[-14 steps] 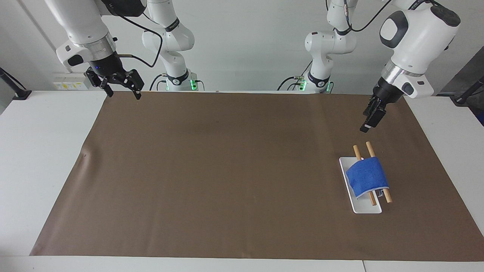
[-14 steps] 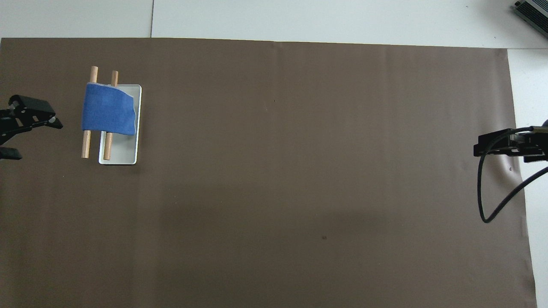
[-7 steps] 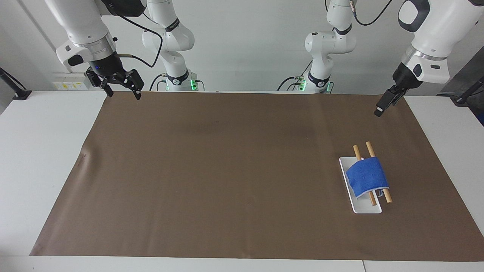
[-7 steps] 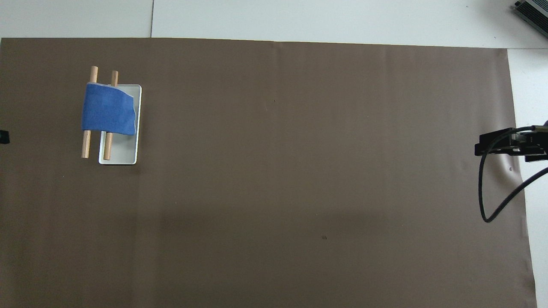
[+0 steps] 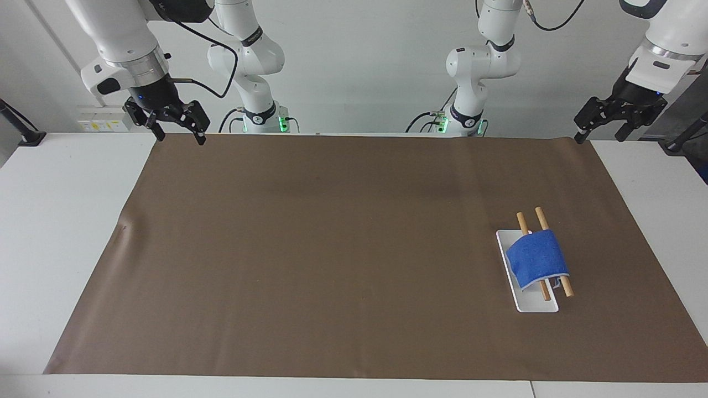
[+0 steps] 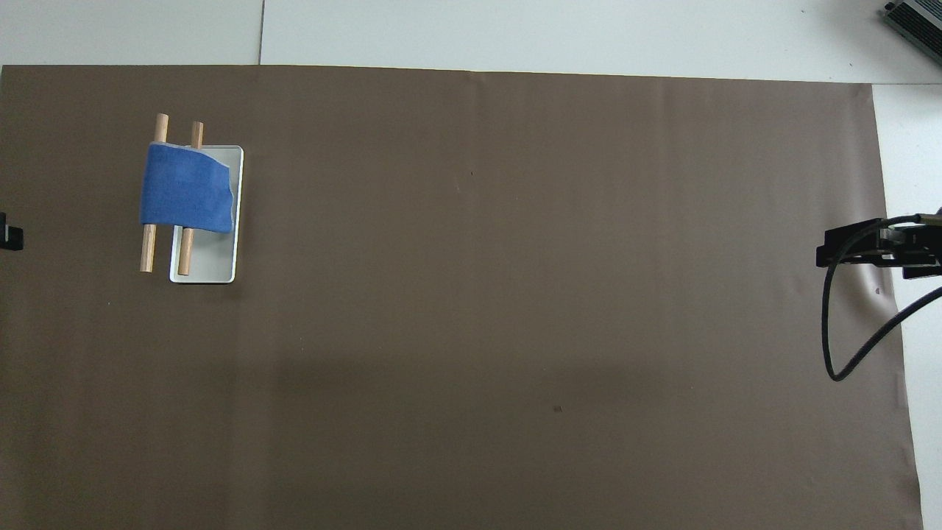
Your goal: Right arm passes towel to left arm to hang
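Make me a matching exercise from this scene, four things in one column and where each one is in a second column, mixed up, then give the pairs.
Things
1. towel
2. wooden rods
3. left gripper
4. right gripper

Places
A. resting across the white tray
B. open, raised over the brown mat's corner at the right arm's end
C. draped over the two rods
D. open, raised over the brown mat's corner at the left arm's end

Pairs: 1-C, 2-A, 3-D, 4-B

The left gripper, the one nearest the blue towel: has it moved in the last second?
Yes. The left gripper has risen and pulled back toward the robots, away from the towel draped on the wooden rack, out to the brown mat's corner.
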Robot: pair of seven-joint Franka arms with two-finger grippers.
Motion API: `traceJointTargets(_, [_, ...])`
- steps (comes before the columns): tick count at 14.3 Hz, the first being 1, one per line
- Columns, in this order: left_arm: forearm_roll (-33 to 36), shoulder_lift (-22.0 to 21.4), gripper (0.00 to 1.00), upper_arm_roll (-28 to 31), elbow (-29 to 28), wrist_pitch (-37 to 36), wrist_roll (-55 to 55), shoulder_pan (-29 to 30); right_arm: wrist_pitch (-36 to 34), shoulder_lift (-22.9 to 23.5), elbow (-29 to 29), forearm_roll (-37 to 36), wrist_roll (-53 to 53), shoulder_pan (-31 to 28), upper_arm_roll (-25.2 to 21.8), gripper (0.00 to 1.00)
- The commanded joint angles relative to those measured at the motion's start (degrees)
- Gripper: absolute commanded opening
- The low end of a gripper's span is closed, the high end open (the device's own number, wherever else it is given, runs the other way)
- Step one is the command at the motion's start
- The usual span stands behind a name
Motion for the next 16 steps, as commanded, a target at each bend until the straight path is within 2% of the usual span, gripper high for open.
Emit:
traceJointTargets(1, [0.9, 0.4, 1.0, -2.1, 2.0, -3.2, 0.6, 0.4, 0.1, -0.3, -0.4, 0.4, 1.3, -0.1, 0.2, 1.0])
traceJointTargets(7, [0.9, -2.1, 1.0, -2.2, -1.9, -4.2, 0.3, 0.5, 0.1, -0.3, -0.5, 0.4, 1.3, -0.1, 0.3, 1.0])
traceJointTargets(16, [1.0, -2.0, 1.0, -2.2, -1.8, -2.5, 1.0, 0.2, 0.1, -0.3, -0.8, 0.4, 1.3, -0.1, 0.3, 1.0])
